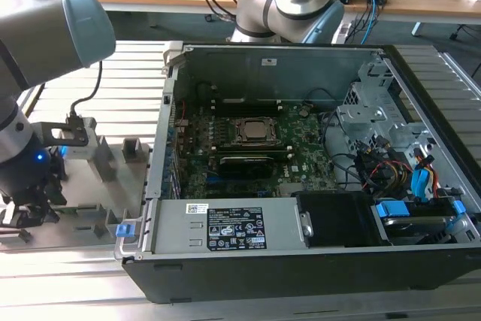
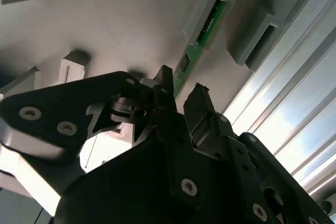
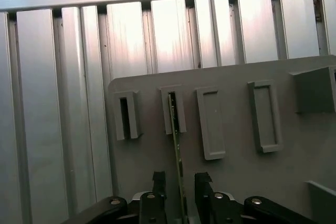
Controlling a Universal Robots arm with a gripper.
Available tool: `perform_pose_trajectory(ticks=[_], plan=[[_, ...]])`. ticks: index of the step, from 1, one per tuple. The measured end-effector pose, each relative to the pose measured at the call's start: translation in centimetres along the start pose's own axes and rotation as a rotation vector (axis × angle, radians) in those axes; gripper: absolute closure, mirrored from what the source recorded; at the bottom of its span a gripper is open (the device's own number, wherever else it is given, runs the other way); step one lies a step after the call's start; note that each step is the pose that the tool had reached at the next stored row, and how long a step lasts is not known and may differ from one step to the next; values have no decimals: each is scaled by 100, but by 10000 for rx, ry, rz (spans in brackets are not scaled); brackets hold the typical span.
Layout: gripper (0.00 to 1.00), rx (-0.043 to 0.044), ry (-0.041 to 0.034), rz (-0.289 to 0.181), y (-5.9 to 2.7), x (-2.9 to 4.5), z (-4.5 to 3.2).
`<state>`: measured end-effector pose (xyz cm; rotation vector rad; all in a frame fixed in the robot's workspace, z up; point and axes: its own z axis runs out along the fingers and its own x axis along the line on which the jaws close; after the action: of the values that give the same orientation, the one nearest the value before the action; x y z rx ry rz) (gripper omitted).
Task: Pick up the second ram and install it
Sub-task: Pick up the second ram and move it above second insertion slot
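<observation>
Arm (image 1: 45,28) pointed down over the holder plate (image 3: 236,182) near its edge; end effector (image 3: 180,178) was open, straddling the second ram (image 3: 177,145) in its slot, slatted tabletop (image 3: 168,35) beyond.

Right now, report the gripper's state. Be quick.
Gripper: open, with its fingers on either side of the green RAM stick, not yet clamped on it.

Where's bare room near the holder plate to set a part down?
Free: bare plate between holder blocks and end effector; slatted table beside the plate. Crowded: block row, and around the second ram the end effector straddles.
</observation>
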<state>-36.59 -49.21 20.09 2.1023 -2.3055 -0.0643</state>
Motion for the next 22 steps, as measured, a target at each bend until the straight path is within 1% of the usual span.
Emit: perform_pose_trajectory(ticks=[5,6,8,18,21,22], plan=[[65,-1,1,-6,-1,1,4],[84,-1,2,-7,-1,1,4],[86,-1,1,-7,-1,1,5],[86,0,2,-9,-1,1,5],[86,0,7,-8,0,1,-26],[86,0,7,-8,1,0,-54]])
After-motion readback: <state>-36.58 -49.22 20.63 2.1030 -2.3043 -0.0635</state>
